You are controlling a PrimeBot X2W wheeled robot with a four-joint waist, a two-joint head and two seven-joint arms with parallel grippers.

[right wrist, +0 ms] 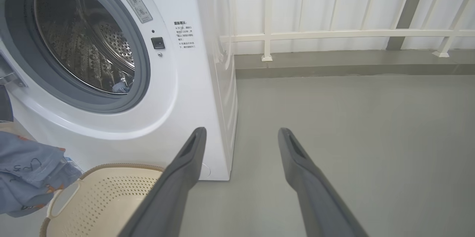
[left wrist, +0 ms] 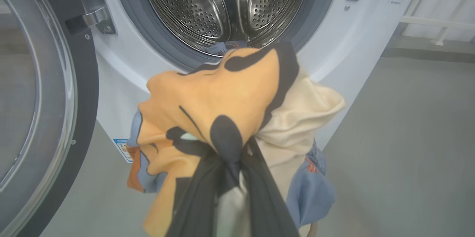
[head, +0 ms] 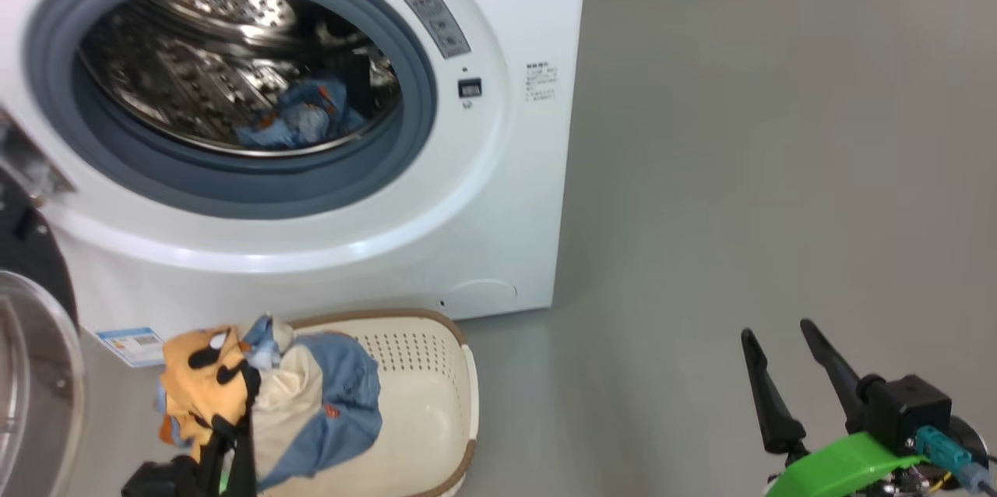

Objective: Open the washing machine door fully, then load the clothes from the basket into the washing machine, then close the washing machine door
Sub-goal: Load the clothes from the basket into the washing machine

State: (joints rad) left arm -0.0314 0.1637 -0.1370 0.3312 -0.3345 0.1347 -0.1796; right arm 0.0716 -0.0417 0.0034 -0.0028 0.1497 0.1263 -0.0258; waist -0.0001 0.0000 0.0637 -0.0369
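The washing machine [head: 498, 193] stands with its door [head: 35, 372] swung open at the left. A blue garment [head: 300, 119] lies in the steel drum [head: 195, 68]. My left gripper [head: 234, 411] is shut on a bunch of clothes [head: 311, 396] in orange, cream and blue, lifted over the left part of the basket [head: 436, 403]. In the left wrist view the clothes [left wrist: 215, 88] drape over the gripper [left wrist: 228, 162] in front of the drum [left wrist: 226, 3], with the door [left wrist: 79, 92] at the left. My right gripper [head: 779, 333] stands open over bare floor, right of the basket [right wrist: 111, 196].
Grey floor [head: 740, 170] stretches to the right of the machine. A white railing [right wrist: 334, 34] on a low kerb runs behind it. A blue energy label [head: 132, 343] is on the machine's lower front.
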